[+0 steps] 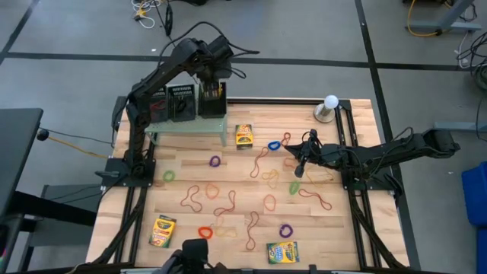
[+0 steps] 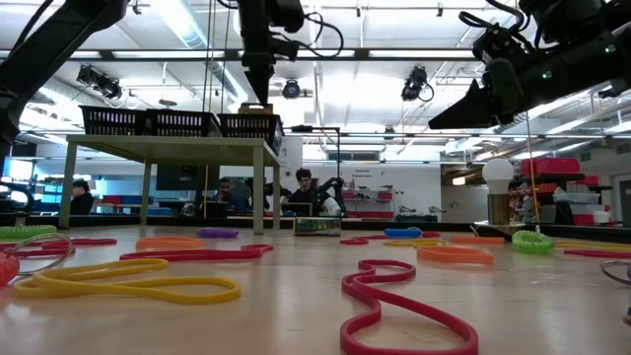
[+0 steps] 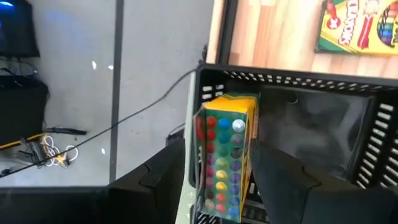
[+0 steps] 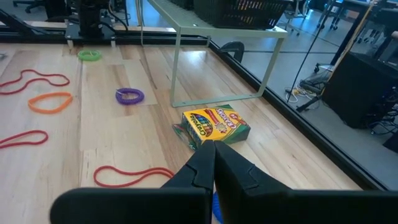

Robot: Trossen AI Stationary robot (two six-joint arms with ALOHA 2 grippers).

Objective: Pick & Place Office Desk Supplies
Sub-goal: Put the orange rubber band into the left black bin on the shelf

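Observation:
My left gripper reaches down from above into the right-hand one of three black mesh trays on the pale green stand, shut on a yellow-and-green crayon box. My right gripper hovers shut and empty above the table's right half, over a blue rubber band. Another crayon box lies flat on the table beside the stand. Two more boxes lie near the near edge. Coloured rubber bands lie scattered over the wood. My left gripper pinches the crayon box between its two fingers, one on each broad side. The fingers point down from above. The box stands upright inside the mesh tray, its closed end with the printed coloured dots facing the camera. Whether its bottom rests on the tray floor is hidden.
A white globe on a grey base stands at the far right corner. Black frame rails run along the table's sides. Purple, green and orange bands lie toward the stand. People sit in the room beyond the far edge.

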